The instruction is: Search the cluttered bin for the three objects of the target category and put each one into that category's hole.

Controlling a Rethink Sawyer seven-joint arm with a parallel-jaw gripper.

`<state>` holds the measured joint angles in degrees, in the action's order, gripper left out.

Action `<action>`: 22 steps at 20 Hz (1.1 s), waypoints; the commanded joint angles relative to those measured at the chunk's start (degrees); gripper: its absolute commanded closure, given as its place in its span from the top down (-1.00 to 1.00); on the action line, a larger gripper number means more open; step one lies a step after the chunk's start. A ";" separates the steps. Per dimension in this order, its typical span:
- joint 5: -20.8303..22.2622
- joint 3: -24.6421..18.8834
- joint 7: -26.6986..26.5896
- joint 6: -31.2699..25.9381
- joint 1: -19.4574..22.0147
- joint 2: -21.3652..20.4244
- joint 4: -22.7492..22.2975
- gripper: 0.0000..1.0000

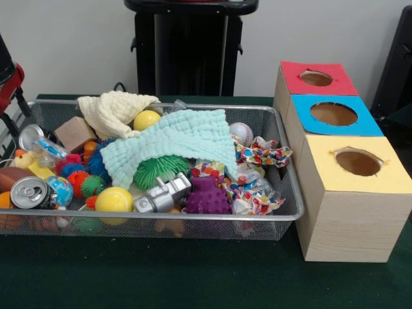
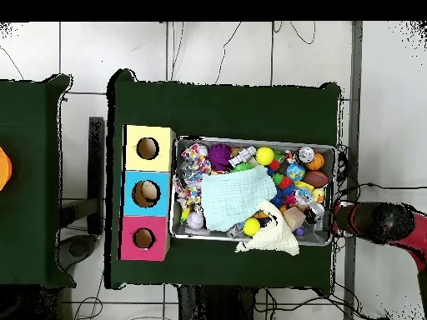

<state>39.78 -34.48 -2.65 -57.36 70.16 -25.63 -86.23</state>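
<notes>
A: What sits nearest in the wire bin (image 1: 293,212)?

B: Along the front edge lie a drink can (image 1: 29,192), a yellow ball (image 1: 114,200), a silver toy robot (image 1: 162,194) and a purple spiky ball (image 1: 207,197). A small tan-orange soft toy (image 1: 170,226) shows through the mesh, low at the front wall.

A: And behind those?

B: A mint cloth (image 1: 174,143) covers the middle, draped over a green spiky ball (image 1: 158,170). A patterned rag (image 1: 261,154) lies to its right, with a baseball (image 1: 241,133) behind it. At the back a cream cloth (image 1: 112,111) hangs over the rim beside a wooden block (image 1: 74,133).

A: The boxes?

B: Three stand in a row just beside the bin: yellow top (image 1: 380,174) nearest, then blue (image 1: 364,125), then red with its hole (image 1: 316,78) farthest. I see nothing inside that hole.

A: The arm?

B: It (image 2: 379,223) is red and black, off the bin's end in the overhead view. Its gripper is spread open.
</notes>
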 commanded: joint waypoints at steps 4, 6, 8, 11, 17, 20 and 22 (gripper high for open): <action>2.90 -3.68 -14.29 0.13 0.50 7.28 5.35 1.00; 2.45 -3.75 -14.25 -0.54 0.90 6.98 5.01 1.00; 1.83 -3.80 -13.43 -1.73 1.25 4.78 3.30 1.00; 0.02 -4.41 -11.72 -3.88 1.87 -0.76 -0.52 1.00; -3.51 -5.30 -9.77 -9.40 1.64 -10.60 -4.86 1.00; -5.03 -5.84 -8.94 -10.76 1.66 -12.24 -5.43 1.00; -5.44 -6.34 -8.37 -10.20 1.42 -12.54 -5.92 1.00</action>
<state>36.84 -36.61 -2.65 -60.87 71.90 -32.63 -88.44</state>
